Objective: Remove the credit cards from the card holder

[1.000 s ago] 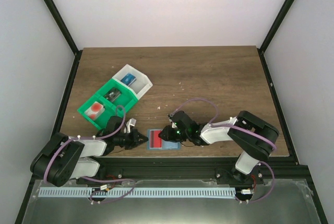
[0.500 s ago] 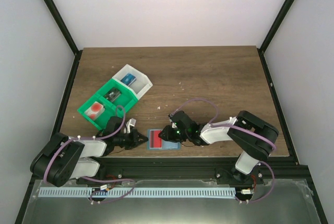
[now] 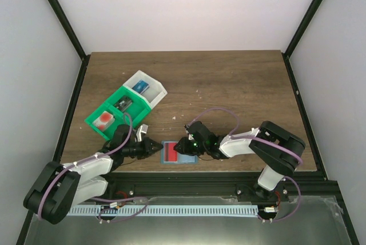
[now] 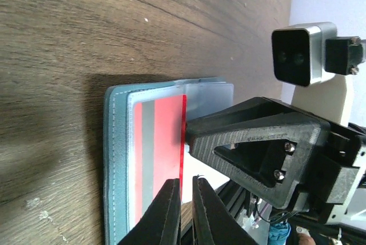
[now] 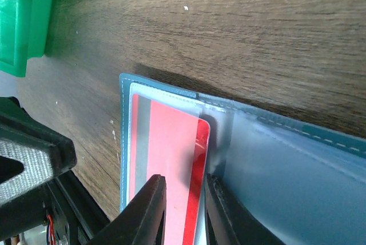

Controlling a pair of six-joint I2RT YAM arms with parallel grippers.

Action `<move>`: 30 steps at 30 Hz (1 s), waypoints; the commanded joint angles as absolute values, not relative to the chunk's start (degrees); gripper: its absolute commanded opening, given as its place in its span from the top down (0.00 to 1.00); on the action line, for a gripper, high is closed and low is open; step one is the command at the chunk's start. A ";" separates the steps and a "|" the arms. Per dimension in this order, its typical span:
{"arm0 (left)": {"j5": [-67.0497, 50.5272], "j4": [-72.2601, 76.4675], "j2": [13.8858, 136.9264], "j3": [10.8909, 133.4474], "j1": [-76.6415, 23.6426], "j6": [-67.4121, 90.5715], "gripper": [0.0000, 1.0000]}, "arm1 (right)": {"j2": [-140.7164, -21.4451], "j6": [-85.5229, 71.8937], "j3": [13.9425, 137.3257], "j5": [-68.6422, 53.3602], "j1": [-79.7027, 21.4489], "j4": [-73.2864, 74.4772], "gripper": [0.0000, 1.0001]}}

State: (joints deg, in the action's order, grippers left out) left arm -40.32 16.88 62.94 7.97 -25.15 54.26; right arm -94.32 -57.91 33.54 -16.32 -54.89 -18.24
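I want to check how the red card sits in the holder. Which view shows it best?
The right wrist view: the red card is large and sharp, its rounded corner clear. The left wrist view shows it too, its near end behind the jaws. The top view gives only a small red patch.

Both arms were held low along the near edge. Your left arm (image 3: 86, 168) ran from its base out to the left, forearm slanting back to the right, with the left gripper (image 3: 156, 147) pointing right toward the middle. Your right arm (image 3: 269, 145) was folded sharply at the elbow, forearm reaching left, with the right gripper (image 3: 180, 145) pointing left. Your two grippers faced each other tip to tip, near but apart. Left jaws: almost together, only a thin slit between them; whether they gripped could not be read. Right jaws: narrowly parted, fingers angled downward.
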 commanded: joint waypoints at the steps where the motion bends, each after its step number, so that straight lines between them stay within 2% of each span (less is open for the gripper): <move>1: -41.02 19.53 65.30 7.86 -25.45 54.80 0.91 | -94.96 -58.02 33.64 -14.89 -55.20 -17.15 0.79; 11: -41.81 27.16 77.91 7.41 -26.05 54.57 0.98 | -94.73 -57.99 32.19 -15.42 -55.20 -18.28 0.79; 19: -37.40 23.21 79.06 7.21 -26.35 52.11 0.99 | -94.63 -57.55 32.01 -15.80 -55.20 -19.19 0.79; 30: -36.37 22.06 77.80 6.65 -26.37 51.77 0.99 | -93.85 -59.40 29.29 -17.40 -55.20 -26.00 0.89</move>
